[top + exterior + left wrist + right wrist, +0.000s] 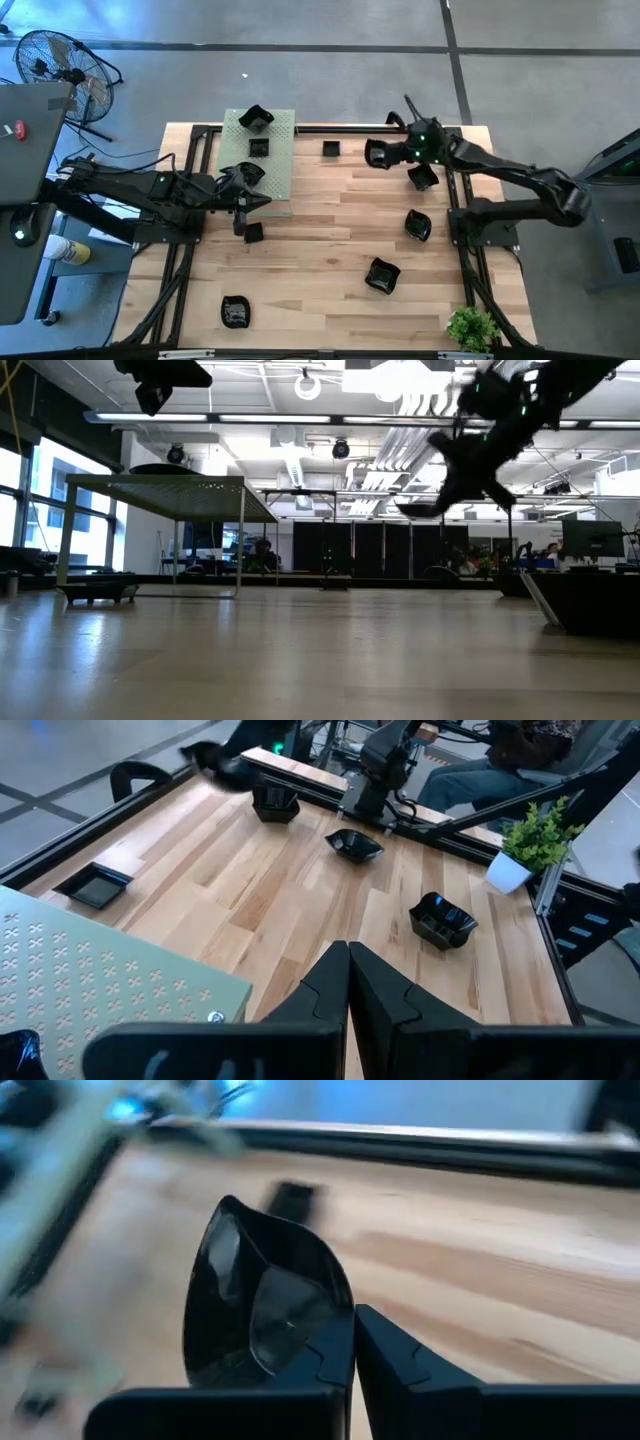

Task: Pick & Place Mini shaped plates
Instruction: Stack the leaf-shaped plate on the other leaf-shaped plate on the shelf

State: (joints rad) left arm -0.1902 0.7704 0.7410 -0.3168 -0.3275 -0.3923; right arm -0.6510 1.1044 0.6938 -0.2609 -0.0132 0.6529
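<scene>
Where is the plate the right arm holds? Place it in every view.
High view: held plate, near the table's far edge, right of centre.
Low view: dark shape, upper right.
Left wrist view: blurred, far corner.
Right wrist view: in the fingers.
Landmark: flat square plate beside it.

Bright, even overhead light from ceiling fixtures (307,385) glaring in the low view, soft faint shadows on the wood table (330,250), sheen on a glossy plate (262,1308), right wrist background smeared by heavy motion blur.
</scene>
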